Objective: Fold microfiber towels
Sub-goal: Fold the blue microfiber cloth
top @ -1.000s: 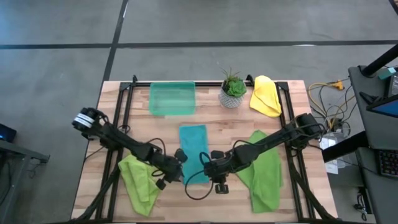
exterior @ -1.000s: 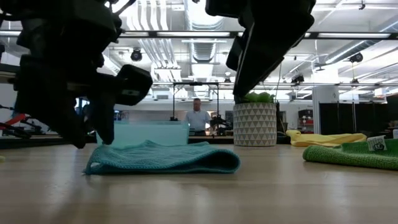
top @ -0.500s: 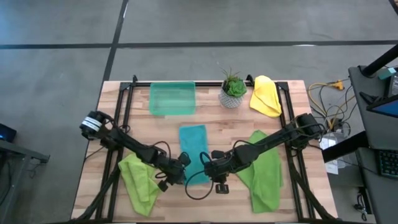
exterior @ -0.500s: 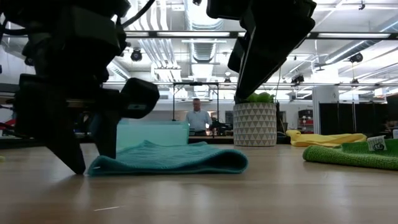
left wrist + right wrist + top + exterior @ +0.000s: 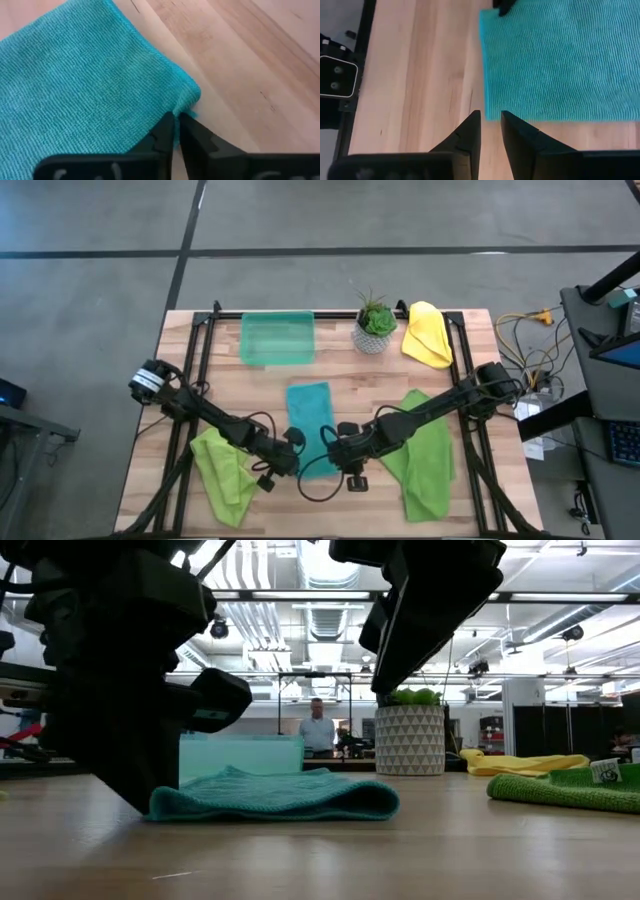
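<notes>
My left end effector (image 5: 176, 131) is pinching a near corner of the once-folded teal microfiber towel (image 5: 311, 426) mid-worktop, my right end effector (image 5: 489, 131) hovers slightly parted beside its other corner, and both lime towels and the yellow one lie unfolded.
</notes>
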Controlling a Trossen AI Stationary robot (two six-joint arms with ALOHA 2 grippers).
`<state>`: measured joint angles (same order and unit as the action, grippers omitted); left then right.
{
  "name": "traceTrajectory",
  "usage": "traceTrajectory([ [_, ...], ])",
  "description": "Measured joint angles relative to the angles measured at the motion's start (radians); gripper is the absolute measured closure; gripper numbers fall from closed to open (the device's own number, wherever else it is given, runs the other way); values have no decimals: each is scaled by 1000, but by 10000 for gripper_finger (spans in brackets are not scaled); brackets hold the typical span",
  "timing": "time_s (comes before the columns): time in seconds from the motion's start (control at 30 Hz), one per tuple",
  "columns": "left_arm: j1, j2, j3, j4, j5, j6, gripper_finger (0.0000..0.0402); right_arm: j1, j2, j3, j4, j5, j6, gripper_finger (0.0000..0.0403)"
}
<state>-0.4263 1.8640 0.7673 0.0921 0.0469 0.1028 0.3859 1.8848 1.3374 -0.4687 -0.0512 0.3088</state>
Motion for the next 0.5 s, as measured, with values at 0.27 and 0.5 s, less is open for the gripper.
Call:
traceTrajectory([
  [0.27, 0, -13, -5, -5, -23, 5, 400, 2, 1, -62, 136, 0, -165, 303],
  [0.5, 2, -18, -9, 6, -27, -45, 401, 11, 2, -190, 261, 3, -311, 235],
])
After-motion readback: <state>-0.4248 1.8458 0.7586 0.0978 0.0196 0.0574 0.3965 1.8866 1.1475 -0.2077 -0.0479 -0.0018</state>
